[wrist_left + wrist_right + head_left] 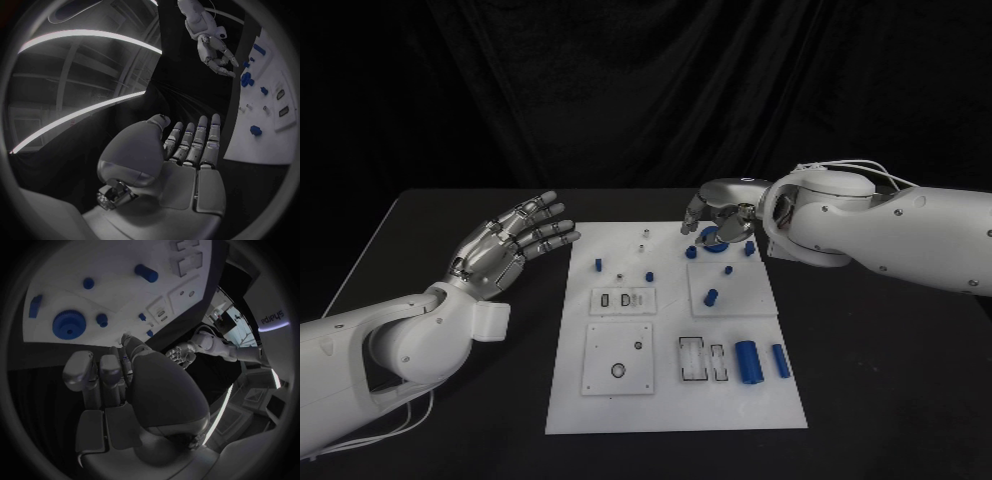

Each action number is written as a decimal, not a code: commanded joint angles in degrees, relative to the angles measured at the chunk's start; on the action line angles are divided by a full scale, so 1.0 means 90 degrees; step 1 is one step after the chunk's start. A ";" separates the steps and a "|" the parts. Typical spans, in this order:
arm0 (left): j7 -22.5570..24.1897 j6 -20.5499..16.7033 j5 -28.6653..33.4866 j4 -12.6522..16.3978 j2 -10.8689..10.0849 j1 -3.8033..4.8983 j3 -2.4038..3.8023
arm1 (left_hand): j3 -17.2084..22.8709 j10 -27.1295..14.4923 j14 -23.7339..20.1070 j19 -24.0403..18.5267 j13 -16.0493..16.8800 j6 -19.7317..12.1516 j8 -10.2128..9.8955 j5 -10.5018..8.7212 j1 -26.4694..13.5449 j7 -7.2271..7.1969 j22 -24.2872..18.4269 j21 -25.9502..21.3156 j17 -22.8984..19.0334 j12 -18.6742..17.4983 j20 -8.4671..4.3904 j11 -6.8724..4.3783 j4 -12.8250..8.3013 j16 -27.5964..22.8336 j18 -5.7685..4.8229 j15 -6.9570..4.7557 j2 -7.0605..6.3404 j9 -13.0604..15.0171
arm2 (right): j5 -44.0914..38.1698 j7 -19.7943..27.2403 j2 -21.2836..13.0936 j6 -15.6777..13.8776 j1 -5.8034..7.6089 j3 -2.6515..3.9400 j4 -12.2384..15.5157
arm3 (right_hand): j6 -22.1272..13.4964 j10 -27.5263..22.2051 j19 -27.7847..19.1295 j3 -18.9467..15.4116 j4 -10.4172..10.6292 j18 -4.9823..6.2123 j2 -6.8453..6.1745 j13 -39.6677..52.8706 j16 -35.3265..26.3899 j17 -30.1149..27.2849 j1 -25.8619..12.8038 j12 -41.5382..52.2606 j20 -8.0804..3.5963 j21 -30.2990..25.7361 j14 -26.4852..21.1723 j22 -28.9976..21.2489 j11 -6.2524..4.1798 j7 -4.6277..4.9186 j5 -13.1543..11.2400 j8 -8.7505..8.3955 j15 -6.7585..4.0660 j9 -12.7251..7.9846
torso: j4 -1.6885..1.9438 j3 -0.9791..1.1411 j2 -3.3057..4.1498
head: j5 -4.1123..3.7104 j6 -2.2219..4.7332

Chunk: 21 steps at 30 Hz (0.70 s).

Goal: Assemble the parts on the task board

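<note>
The white task board (675, 400) lies in the middle of the black table. A blue gear (711, 238) sits near its far edge, with several small blue pegs (691, 253) around it. Two larger blue cylinders (749, 362) lie at the near right. My right hand (721, 215) hovers just above the gear, fingers hanging loosely apart and holding nothing. The right wrist view shows the gear (67, 325) on the board (125, 295) beyond my fingertips (109, 367). My left hand (516, 245) is raised left of the board, fingers straight and empty (187, 150).
The board carries raised white blocks with slots and holes (620, 300), a square plate with a ring hole (617, 372) and a slotted holder (701, 360). Bare black table (877, 380) lies on both sides. A dark curtain closes the back.
</note>
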 commanded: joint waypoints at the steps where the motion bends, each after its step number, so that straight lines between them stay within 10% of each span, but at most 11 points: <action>1: 0.1044 0.0051 0.0130 0.0062 -0.0021 0.0017 0.0007 | 0.0032 0.0015 -0.0038 -0.0047 0.0001 0.0039 0.0038 0.0024 -0.0069 0.0000 -0.0002 0.0006 -0.0011 0.0035 -0.0007 0.0022 0.0001 0.0039 -0.0110 0.0015 -0.0018 0.0009 | -0.1268 -0.0404 0.0013 0.0044 -0.0043 0.0004 0.0029 | 0.0001 0.0064 -0.0018 0.0101 0.0010 -0.0092 -0.0088 0.0004 -0.0007 0.0019 -0.0070 -0.0095 -0.0022 0.0050 0.0024 0.0024 -0.0013 -0.0006 -0.0081 -0.0088 -0.0025 0.0009 | 0.0043 -0.0035 0.0063 | -0.0049 0.0017; 14: 0.1038 0.0083 0.0155 0.0129 -0.0056 0.0017 0.0007 | 0.0042 0.0007 -0.0062 -0.0079 -0.0001 0.0031 0.0036 0.0047 -0.0078 0.0006 -0.0009 -0.0009 -0.0017 0.0042 -0.0007 0.0028 0.0008 0.0051 -0.0126 0.0028 -0.0024 0.0007 | -0.1914 -0.0480 -0.0013 -0.0051 -0.0174 0.0004 0.0059 | -0.0046 -0.0038 -0.0103 0.0205 0.0013 -0.0064 -0.0241 0.0016 -0.0091 -0.0143 -0.0298 -0.0318 -0.0069 -0.0020 -0.0039 -0.0072 -0.0022 -0.0047 -0.0342 -0.0288 -0.0090 0.0041 | 0.0128 -0.0104 0.0150 | -0.0172 0.0055; 21: 0.1026 0.0126 0.0173 0.0120 -0.0039 0.0017 0.0006 | 0.0046 0.0002 -0.0070 -0.0087 -0.0001 0.0031 0.0036 0.0051 -0.0079 0.0008 -0.0011 -0.0012 -0.0019 0.0042 -0.0008 0.0029 0.0009 0.0053 -0.0129 0.0030 -0.0025 0.0007 | -0.1973 -0.0429 -0.0027 -0.0222 -0.0279 0.0004 0.0032 | -0.0055 -0.0021 -0.0099 0.0210 0.0024 -0.0070 -0.0242 0.0025 -0.0086 -0.0109 -0.0347 -0.0323 -0.0074 -0.0016 -0.0033 -0.0047 -0.0025 -0.0047 -0.0363 -0.0317 -0.0090 0.0047 | 0.0138 -0.0102 0.0137 | -0.0200 0.0044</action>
